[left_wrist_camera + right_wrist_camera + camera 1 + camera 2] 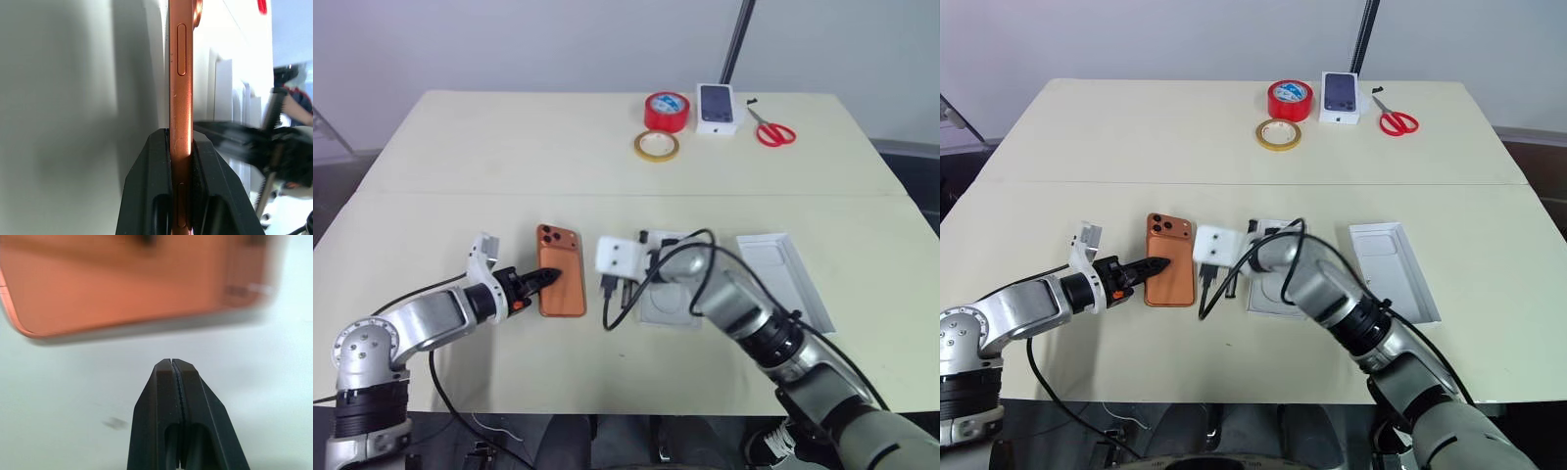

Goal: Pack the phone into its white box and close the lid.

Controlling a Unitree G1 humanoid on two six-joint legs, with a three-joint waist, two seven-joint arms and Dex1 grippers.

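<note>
Right up close, the left gripper (pixel 182 161) has the phone (pixel 562 284) pinched by its thin edge, one black finger on each face, the side button in plain sight on the orange frame. From the head camera the phone is held back-up off the table (pixel 509 157), camera cluster at the far end, with that gripper reaching in from its left side. Clamping the edge looks like the sensible way to lift something this slim and flat off a smooth top.

Over on the other side, the right gripper (pixel 175 369) has its fingers pressed tight together, nothing between them, hovering just beside the phone's right edge above bare table. My read: it is there to steady or nudge the phone while the left takes hold, not to carry anything.

Just behind the right arm sits the white box (pixel 668 304), partly hidden by wrist and cable, so I cannot tell how much of its floor is free. A white shallow piece (pixel 783 276) lies open-side up further right, well apart. Red tape roll (pixel 667 110), tan tape ring (pixel 657 146), smaller box (pixel 716 108) and scissors (pixel 771 128) wait at the far edge, out of the way.

Phone not yet in the box, lid not yet on.
</note>
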